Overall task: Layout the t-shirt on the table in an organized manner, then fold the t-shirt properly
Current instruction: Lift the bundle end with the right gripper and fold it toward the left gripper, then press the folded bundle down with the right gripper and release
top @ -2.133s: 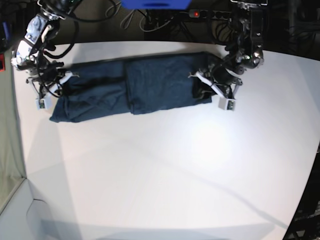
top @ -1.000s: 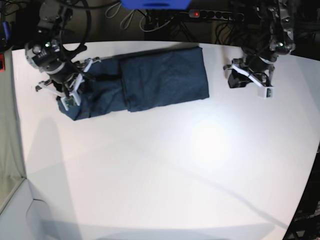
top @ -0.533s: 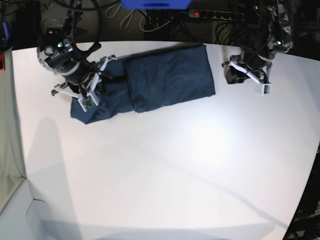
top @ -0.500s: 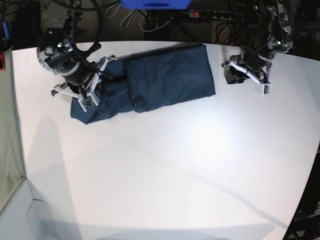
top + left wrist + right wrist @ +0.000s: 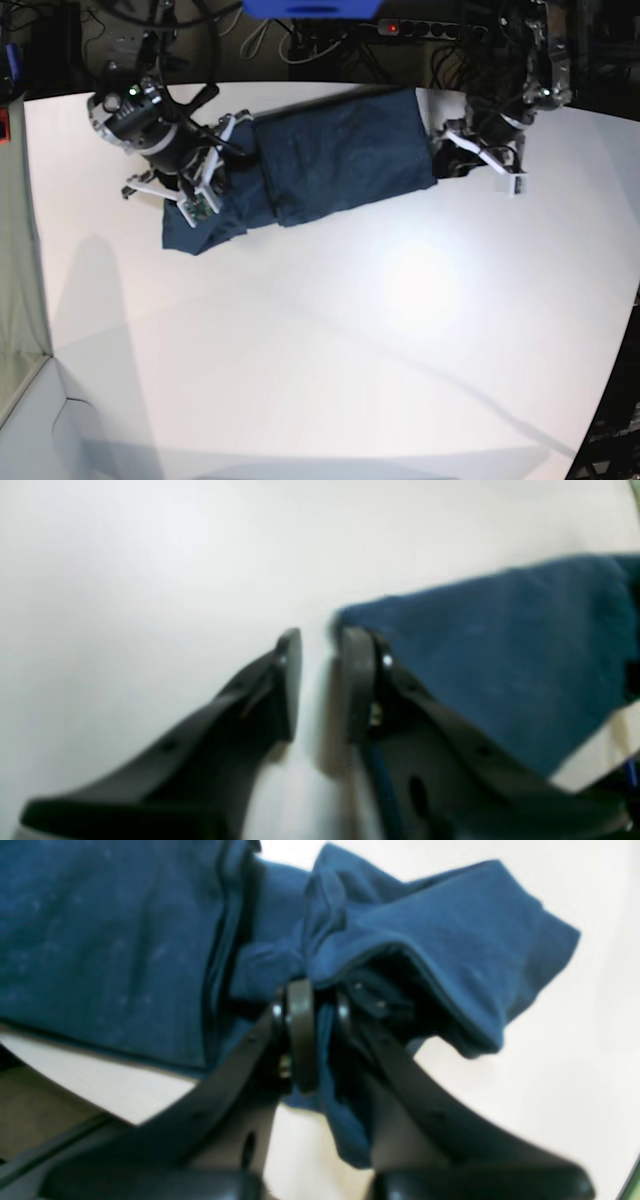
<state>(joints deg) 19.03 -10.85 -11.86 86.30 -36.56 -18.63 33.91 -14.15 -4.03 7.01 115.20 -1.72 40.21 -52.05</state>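
Beyond the far edge, at twelve o'clock in the base view, a bright blue box [image 5: 312, 8] sits against a dark background. Just to its right, toward one o'clock, a black power strip [image 5: 430, 30] shows a lit red switch [image 5: 393, 28]. Pale and dark cables [image 5: 275, 38] tangle beneath the box. At nine o'clock, a small red object [image 5: 4, 122] is at the frame's edge.
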